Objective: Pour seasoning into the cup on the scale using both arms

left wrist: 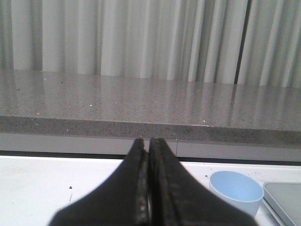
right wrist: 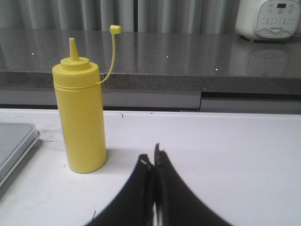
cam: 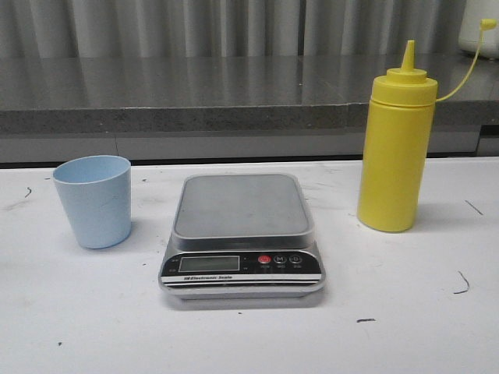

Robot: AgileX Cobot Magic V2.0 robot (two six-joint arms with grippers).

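- Behind everything hang pale pleated curtains, and in front of them runs a grey speckled ledge; the things sit on my white counter, which carries a few dark scuff marks.
- My left tool is pressed shut, its two black fingers meeting along one line with nothing between them. It touches no object and points toward the ledge.
- My right tool is closed too, fingers together, holding nothing and clear of the bottle.
- From the front, the scale sits at the centre of the counter. Its grey steel platform is bare, and the black panel with the display, one red button and two dark buttons faces 6 o'clock.
- My cup, pale blue, stands upright at 9 o'clock from the scale, a little apart from it. From my left wrist its inside shows no contents I can make out.
- My seasoning bottle, tall and yellow, stands upright at 3 o'clock from the scale, also apart from it. Its nozzle is uncovered, and the small cap hangs out on its thin tether toward 2 o'clock. The wall is opaque, so I cannot tell how full it is.
- On the ledge, at about 1 o'clock from the bottle, stands a white appliance.
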